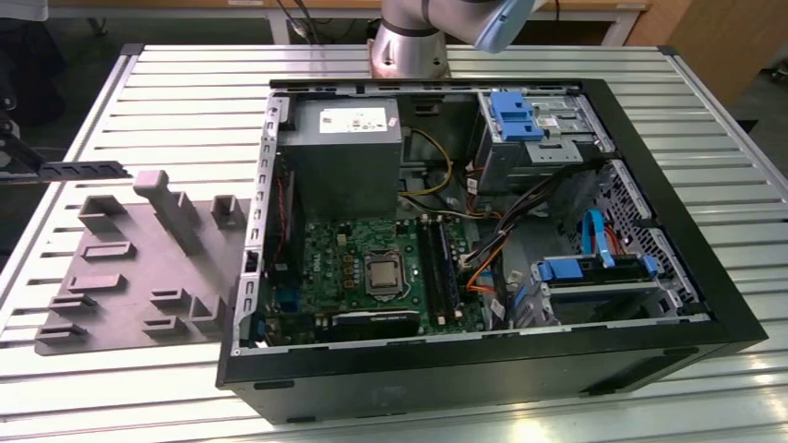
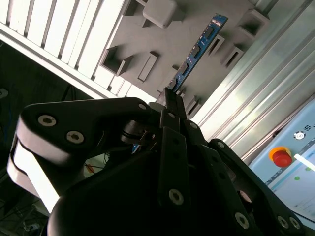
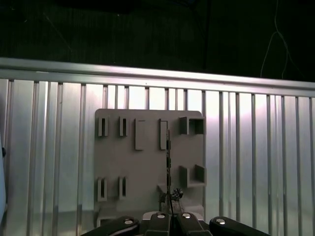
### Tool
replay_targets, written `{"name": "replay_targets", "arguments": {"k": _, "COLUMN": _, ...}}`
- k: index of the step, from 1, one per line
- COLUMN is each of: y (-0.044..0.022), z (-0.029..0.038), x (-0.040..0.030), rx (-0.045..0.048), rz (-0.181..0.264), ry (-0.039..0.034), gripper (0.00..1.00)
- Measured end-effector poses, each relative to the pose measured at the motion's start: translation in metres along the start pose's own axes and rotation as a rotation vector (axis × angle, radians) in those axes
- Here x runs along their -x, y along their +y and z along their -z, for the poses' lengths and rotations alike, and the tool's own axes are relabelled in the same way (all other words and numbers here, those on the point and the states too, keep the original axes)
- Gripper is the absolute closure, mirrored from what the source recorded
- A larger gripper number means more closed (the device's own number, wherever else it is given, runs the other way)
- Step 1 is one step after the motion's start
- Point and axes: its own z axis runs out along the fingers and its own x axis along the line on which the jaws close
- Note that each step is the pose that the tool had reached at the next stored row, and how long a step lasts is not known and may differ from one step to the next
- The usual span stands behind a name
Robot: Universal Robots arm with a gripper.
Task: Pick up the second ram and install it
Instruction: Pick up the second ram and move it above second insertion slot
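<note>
Black gripper [image 2: 170,97], clamped on the middle of the ram [image 2: 196,51]. You held the blue stick edge-on above the grey tray [image 3: 128,172], apart from its blocks, probably to leave its long edge free for seating; slatted metal table [image 3: 246,162] lay beneath.

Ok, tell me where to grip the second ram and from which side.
Pinch the second ram across its two flat faces near the middle, coming in from above, over its long edge. It is thin and long, so likely only the faces give the fingers broad surfaces. The gripper is shut on it that way, with the grey tray behind it.
</note>
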Motion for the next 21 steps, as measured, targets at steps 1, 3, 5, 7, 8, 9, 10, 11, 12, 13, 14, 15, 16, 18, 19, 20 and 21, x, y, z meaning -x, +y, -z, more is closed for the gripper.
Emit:
{"name": "replay_targets", "arguments": {"k": 1, "y": -0.0007, "z": 0.0, "x": 0.0, "rx": 0.0, "rz": 0.0, "ry": 0.0, "gripper": 0.89}}
{"name": "replay_targets", "arguments": {"k": 3, "y": -0.002, "z": 0.0001, "x": 0.0, "rx": 0.0, "rz": 0.0, "ry": 0.0, "gripper": 0.89}}
{"name": "replay_targets", "arguments": {"k": 5, "y": -0.0036, "z": 0.0002, "x": 0.0, "rx": 0.0, "rz": 0.0, "ry": 0.0, "gripper": 0.89}}
{"name": "replay_targets", "arguments": {"k": 7, "y": -0.0052, "z": 0.0003, "x": 0.0, "rx": 0.0001, "rz": 0.0, "ry": 0.0, "gripper": 0.89}}
{"name": "replay_targets", "arguments": {"k": 8, "y": -0.0062, "z": 0.0003, "x": 0.0, "rx": 0.0, "rz": 0.0, "ry": 0.0, "gripper": 0.89}}
{"name": "replay_targets", "arguments": {"k": 9, "y": -0.0072, "z": 0.0003, "x": 0.0, "rx": 0.0, "rz": 0.0, "ry": 0.0, "gripper": 0.89}}
{"name": "replay_targets", "arguments": {"k": 10, "y": -0.0081, "z": 0.0004, "x": 0.0, "rx": 0.0, "rz": 0.0, "ry": 0.0, "gripper": 0.89}}
{"name": "replay_targets", "arguments": {"k": 11, "y": -0.0091, "z": 0.0004, "x": 0.0, "rx": 0.0001, "rz": 0.0, "ry": 0.0, "gripper": 0.89}}
{"name": "replay_targets", "arguments": {"k": 12, "y": -0.0101, "z": 0.0004, "x": 0.0, "rx": 0.0001, "rz": 0.0, "ry": 0.0, "gripper": 0.89}}
{"name": "replay_targets", "arguments": {"k": 13, "y": -0.0112, "z": 0.0005, "x": 0.0, "rx": 0.0004, "rz": 0.0, "ry": 0.0002, "gripper": 0.89}}
{"name": "replay_targets", "arguments": {"k": 14, "y": -0.0123, "z": 0.0006, "x": 0.0, "rx": 0.0006, "rz": -0.001, "ry": 0.0004, "gripper": 0.89}}
{"name": "replay_targets", "arguments": {"k": 15, "y": -0.0135, "z": 0.0007, "x": 0.0, "rx": 0.0009, "rz": -0.001, "ry": 0.0007, "gripper": 0.89}}
{"name": "replay_targets", "arguments": {"k": 16, "y": -0.0148, "z": 0.0007, "x": 0.0, "rx": 0.0011, "rz": -0.002, "ry": 0.0011, "gripper": 0.89}}
{"name": "replay_targets", "arguments": {"k": 18, "y": -0.0172, "z": 0.0008, "x": 0.0, "rx": 0.0015, "rz": -0.003, "ry": 0.0019, "gripper": 0.89}}
{"name": "replay_targets", "arguments": {"k": 19, "y": -0.0186, "z": 0.0008, "x": 0.0, "rx": 0.0017, "rz": -0.004, "ry": 0.0021, "gripper": 0.89}}
{"name": "replay_targets", "arguments": {"k": 20, "y": -0.02, "z": 0.001, "x": 0.0001, "rx": 0.002, "rz": -0.004, "ry": 0.0024, "gripper": 0.89}}
{"name": "replay_targets", "arguments": {"k": 21, "y": -0.0214, "z": 0.001, "x": 0.0001, "rx": 0.0021, "rz": -0.005, "ry": 0.0025, "gripper": 0.89}}
